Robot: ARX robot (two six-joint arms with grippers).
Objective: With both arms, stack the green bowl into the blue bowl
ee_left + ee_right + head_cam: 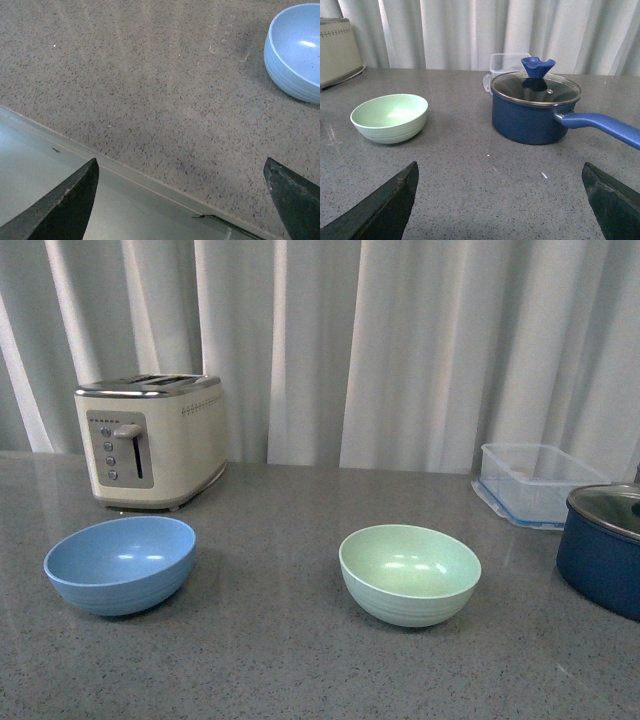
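The green bowl [410,574] stands upright and empty on the grey counter, right of centre in the front view. It also shows in the right wrist view as the green bowl [390,118], well ahead of my open right gripper [500,200]. The blue bowl [120,564] sits empty at the left, apart from the green one. In the left wrist view the blue bowl [296,52] lies far from my open left gripper [181,197], which hangs over the counter's front edge with nothing between its fingers. Neither arm appears in the front view.
A cream toaster [150,438] stands behind the blue bowl. A dark navy pot [535,107] with a glass lid and a long blue handle sits to the right of the green bowl, with a clear plastic container [535,483] behind it. White curtains hang behind the counter.
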